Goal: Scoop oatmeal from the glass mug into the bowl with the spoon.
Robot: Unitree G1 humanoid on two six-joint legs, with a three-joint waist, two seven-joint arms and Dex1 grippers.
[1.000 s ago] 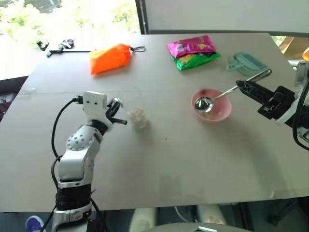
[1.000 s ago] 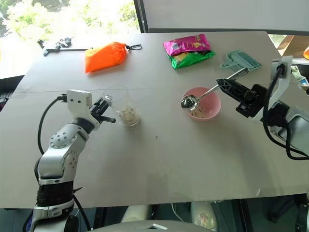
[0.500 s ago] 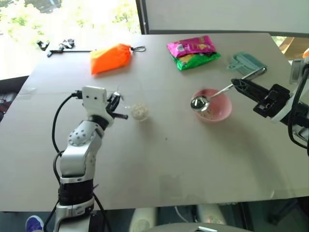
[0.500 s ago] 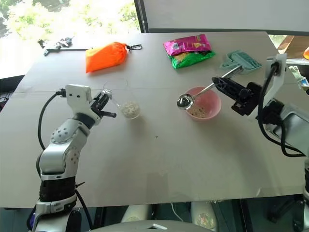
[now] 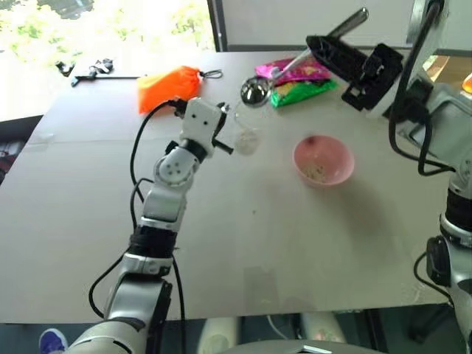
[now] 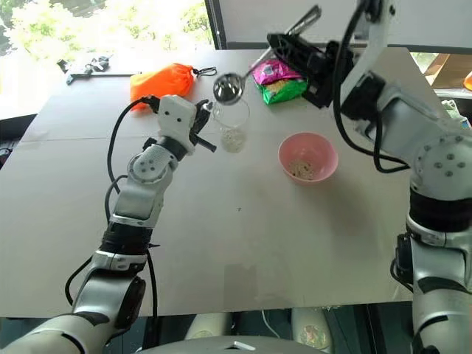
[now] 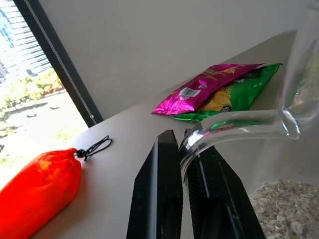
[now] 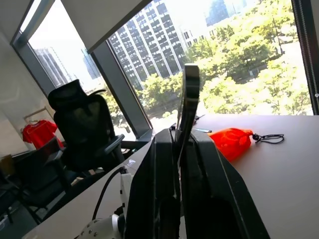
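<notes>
Left wrist view: oatmeal (image 7: 286, 211) in glass mug (image 7: 299, 99)

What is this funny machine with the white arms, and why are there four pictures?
It is a robot with two arms, and each arm ends in a black claw. The two wide pictures come from cameras in its head, looking down at a grey table. The other two come from small cameras on its wrists, looking along the claw fingers.

The left claw pinches the handle of a clear glass mug with pale oat flakes inside. The right claw grips a shiny silver metal spoon, held just above the mug.

On the table sit a small round pink bowl holding a few oats, an orange cloth pouch, and pink and green snack packets.
</notes>
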